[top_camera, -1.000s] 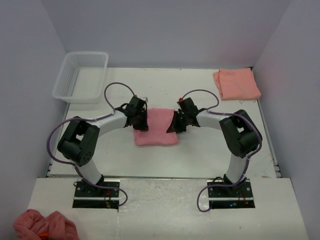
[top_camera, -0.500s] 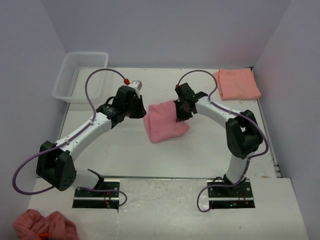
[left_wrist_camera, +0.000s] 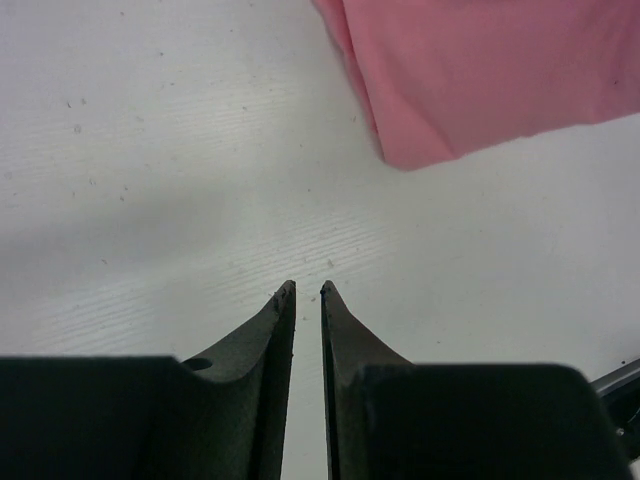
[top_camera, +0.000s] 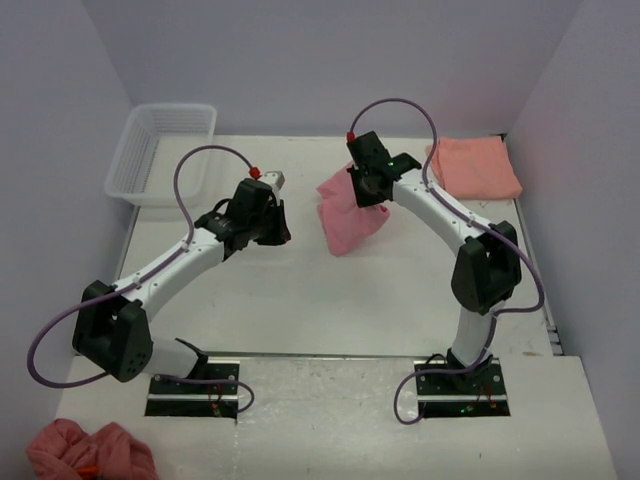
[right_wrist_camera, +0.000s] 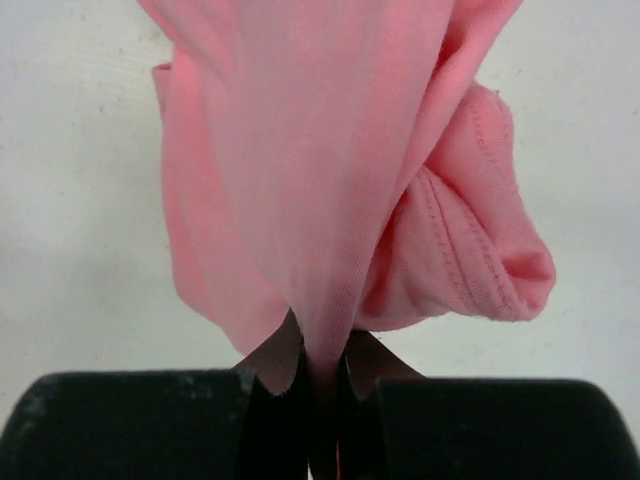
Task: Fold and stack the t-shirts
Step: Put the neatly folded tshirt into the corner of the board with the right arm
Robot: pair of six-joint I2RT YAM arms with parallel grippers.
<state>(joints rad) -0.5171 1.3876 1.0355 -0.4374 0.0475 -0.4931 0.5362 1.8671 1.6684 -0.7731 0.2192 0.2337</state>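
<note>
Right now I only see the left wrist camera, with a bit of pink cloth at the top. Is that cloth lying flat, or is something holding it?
Observer: It is held. The right gripper pinches the rose-pink t-shirt, which hangs bunched from it.
Operator: Is there a second shirt?
Observer: Yes, a salmon-orange t-shirt lies folded at the far right corner of the table.
Operator: Anything on the other side?
Observer: A white basket sits at the far left corner.
</note>
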